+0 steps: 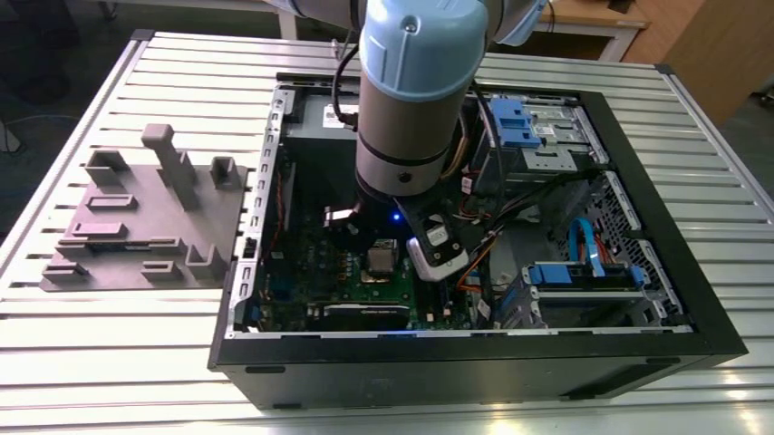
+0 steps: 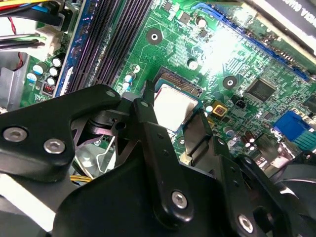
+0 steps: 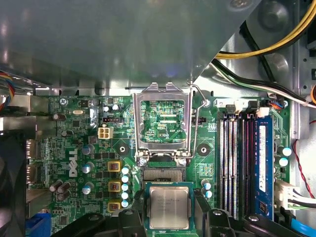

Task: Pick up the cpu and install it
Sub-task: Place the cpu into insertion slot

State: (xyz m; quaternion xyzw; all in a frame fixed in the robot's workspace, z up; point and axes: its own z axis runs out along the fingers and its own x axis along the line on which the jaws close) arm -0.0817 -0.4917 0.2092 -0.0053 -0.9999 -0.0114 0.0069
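Observation:
The cpu (image 3: 169, 206), a small square chip with a silver-grey top, sits between my gripper's (image 3: 169, 219) black fingers (image 3: 132, 217), which are shut on its two sides. It hangs just off the open socket (image 3: 163, 174) on the green motherboard (image 3: 74, 148), and the socket's metal load plate (image 3: 162, 121) stands flipped up beyond it. In the second wrist view the cpu (image 2: 173, 104) is gripped by the gripper (image 2: 173, 117), with the socket's contact field (image 2: 180, 84) showing past its edge. In the exterior view the arm (image 1: 418, 100) reaches down into the open computer case (image 1: 484, 353).
Memory slots (image 3: 237, 163) run beside the socket. A grey metal box (image 3: 123, 39) overhangs the board, and yellow and black cables (image 3: 266, 44) cross nearby. Blue drive brackets (image 1: 581, 276) fill the case's other half. A purple-grey tray (image 1: 145, 217) with upright blocks lies on the exterior view's left.

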